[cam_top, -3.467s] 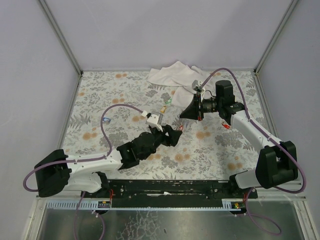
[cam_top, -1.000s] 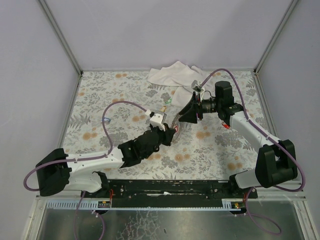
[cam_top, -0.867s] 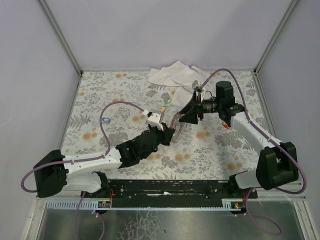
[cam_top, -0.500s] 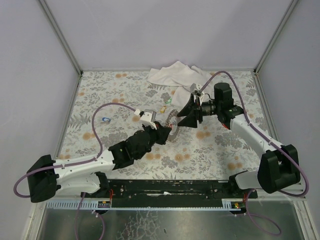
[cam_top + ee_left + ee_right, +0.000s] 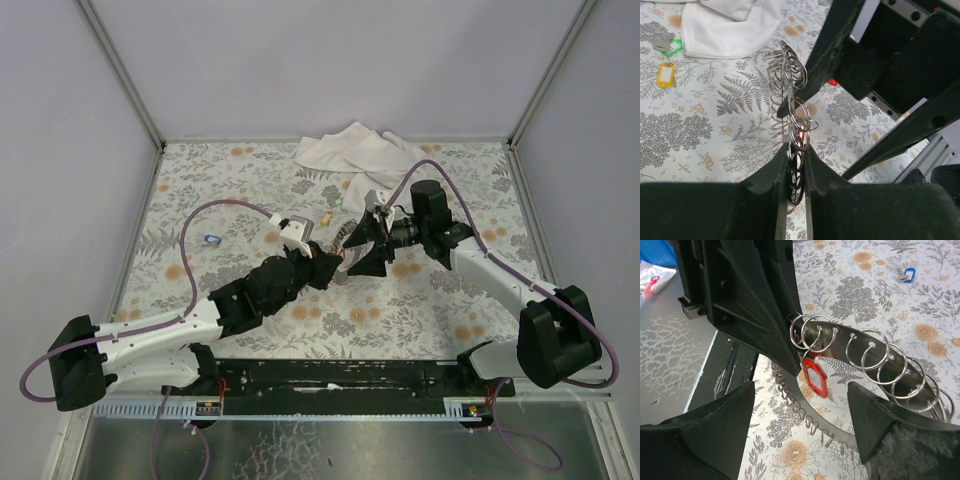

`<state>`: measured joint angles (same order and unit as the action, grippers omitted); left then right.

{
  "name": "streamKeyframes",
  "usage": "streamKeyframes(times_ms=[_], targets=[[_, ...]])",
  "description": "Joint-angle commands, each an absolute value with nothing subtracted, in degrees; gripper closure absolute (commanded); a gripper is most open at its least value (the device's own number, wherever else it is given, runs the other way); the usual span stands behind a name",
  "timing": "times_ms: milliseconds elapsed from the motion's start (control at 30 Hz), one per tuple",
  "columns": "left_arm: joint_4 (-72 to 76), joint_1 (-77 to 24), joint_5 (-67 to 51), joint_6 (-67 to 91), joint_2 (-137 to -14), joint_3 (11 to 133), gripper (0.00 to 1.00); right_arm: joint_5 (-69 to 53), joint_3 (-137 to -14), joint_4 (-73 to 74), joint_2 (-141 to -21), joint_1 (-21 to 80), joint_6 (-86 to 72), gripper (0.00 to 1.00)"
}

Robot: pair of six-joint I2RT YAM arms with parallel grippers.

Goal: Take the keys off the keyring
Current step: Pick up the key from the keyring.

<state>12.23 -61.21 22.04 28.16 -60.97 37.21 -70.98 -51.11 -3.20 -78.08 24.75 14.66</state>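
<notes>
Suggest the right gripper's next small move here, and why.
Probably ease the open right gripper forward until the red key sits between its fingers, ready to close. That key hangs from the keyring just ahead of it, roughly centred, and the left gripper is shut on the keyring, holding it up.

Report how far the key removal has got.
Done: the blue key, green key and yellow key lie loose on the table. In hand: the left gripper is shut on the keyring; the right gripper is open, facing it. Left: the red key hangs from a ring.
</notes>
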Motion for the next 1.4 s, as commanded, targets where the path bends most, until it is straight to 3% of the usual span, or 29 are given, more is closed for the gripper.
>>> streamKeyframes(times_ms=[0, 467, 700, 1000, 1367], targets=[[12.1, -60.9, 18.3, 25.3, -58.9, 40.6, 1.0, -70.5, -50.6, -6.5, -76.9, 26.1, 18.0, 0.19], [13.7, -60.9, 12.8, 27.1, -59.5, 42.6, 1.0, -72.7, -47.5, -17.3, -74.9, 27.0, 10.2, 0.32], [13.3, -60.9, 12.0, 27.2, -60.4, 44.0, 1.0, -74.0, -47.2, -20.4, -74.3, 27.2, 7.1, 0.44], [12.1, -60.9, 13.8, 27.2, -59.1, 44.0, 1.0, -74.2, -48.1, -19.2, -73.8, 27.2, 7.1, 0.67], [8.1, -60.9, 17.0, 25.7, -57.5, 44.2, 1.0, -72.9, -51.6, -9.3, -73.6, 27.2, 14.4, 0.82]])
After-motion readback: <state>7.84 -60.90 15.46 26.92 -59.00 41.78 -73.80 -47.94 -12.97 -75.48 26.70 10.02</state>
